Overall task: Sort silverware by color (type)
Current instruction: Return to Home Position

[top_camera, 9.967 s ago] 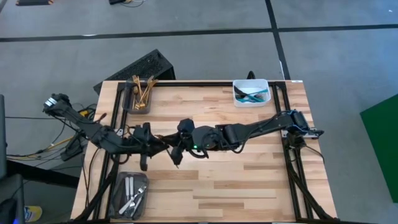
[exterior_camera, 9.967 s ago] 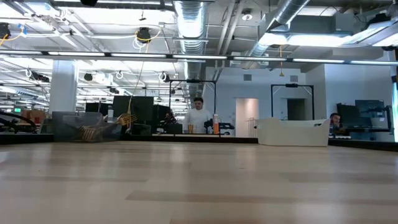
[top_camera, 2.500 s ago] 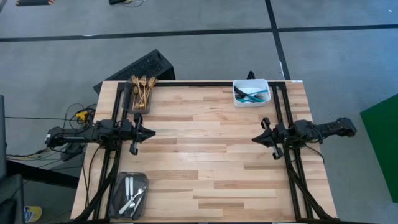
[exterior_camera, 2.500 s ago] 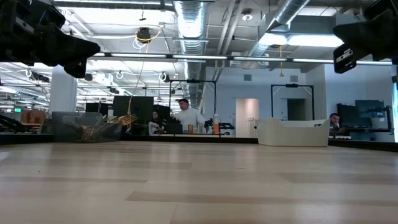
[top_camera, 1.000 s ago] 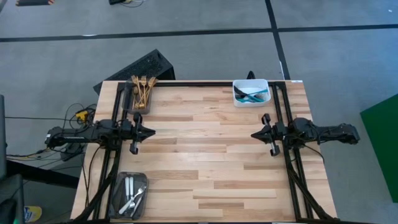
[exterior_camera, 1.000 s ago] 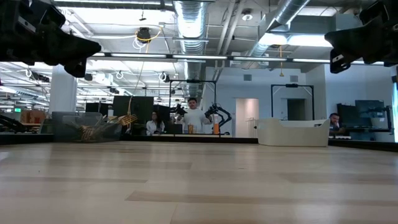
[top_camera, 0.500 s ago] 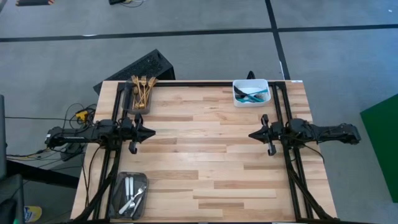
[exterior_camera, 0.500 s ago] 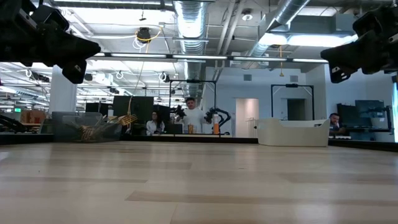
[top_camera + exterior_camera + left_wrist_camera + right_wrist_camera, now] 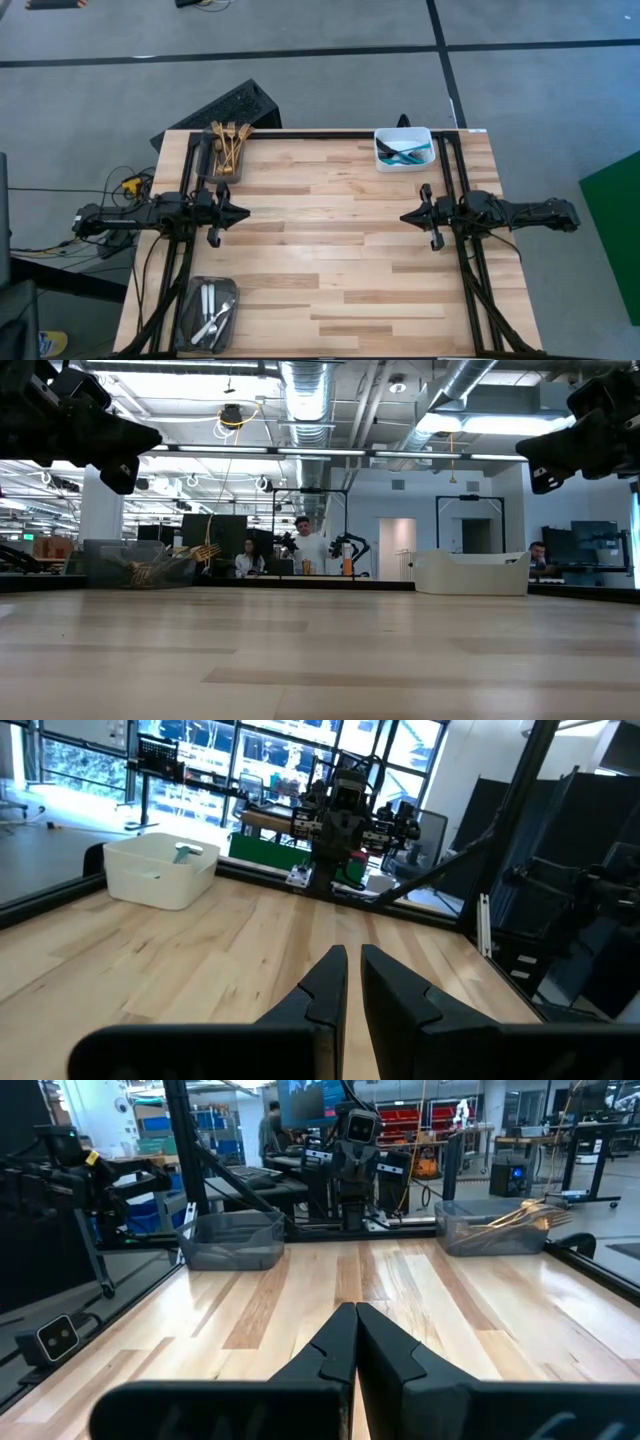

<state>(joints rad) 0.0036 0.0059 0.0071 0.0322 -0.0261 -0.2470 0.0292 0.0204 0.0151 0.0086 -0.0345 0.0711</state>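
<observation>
While your arms [image 9: 150,213] flank the table [image 9: 330,260], left jaws and right jaws sit closed, empty; gold forks [image 9: 231,145], blue forks [image 9: 408,153], silver pieces [image 9: 212,310] lie well apart.

The far tray [image 9: 225,176] holding forks [image 9: 232,141] is sitting at the counter's [image 9: 330,260] eleven o'clock, the bin [image 9: 403,167] holding utensils [image 9: 408,152] at one, and the near tray [image 9: 231,289] holding cutlery [image 9: 210,312] at seven.
</observation>
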